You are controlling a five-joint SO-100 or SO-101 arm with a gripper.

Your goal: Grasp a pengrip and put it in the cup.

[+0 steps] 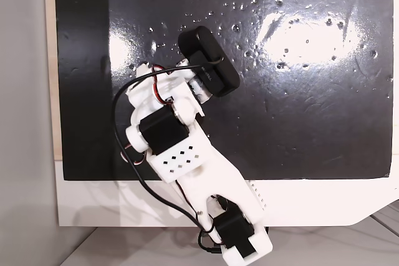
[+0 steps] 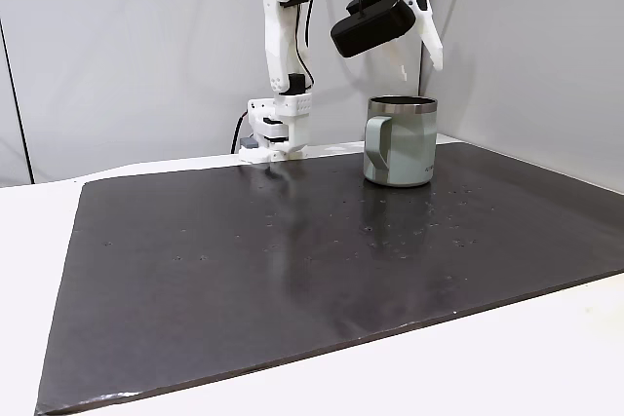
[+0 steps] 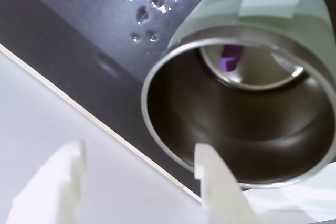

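Note:
The cup (image 2: 400, 143) is a pale grey-green metal mug with a stubby handle, standing upright on the black mat at the back right in a fixed view. A small purple pengrip (image 3: 230, 59) lies on the bottom inside the cup (image 3: 210, 124) in the wrist view. My gripper (image 2: 419, 58) hangs a little above the cup's rim, open, with nothing between its white fingers (image 3: 218, 187). From the wrist camera my gripper (image 3: 139, 182) sits over the near rim, one finger over the cup's mouth and the other over the grey wall panel.
The black mat (image 2: 292, 250) covers most of the white table (image 2: 39, 241). The arm's base (image 2: 278, 129) stands at the mat's back edge, left of the cup. Grey wall panels (image 2: 526, 46) close in behind and to the right. From above, the arm and its black wrist camera (image 1: 209, 60) reach out over the mat.

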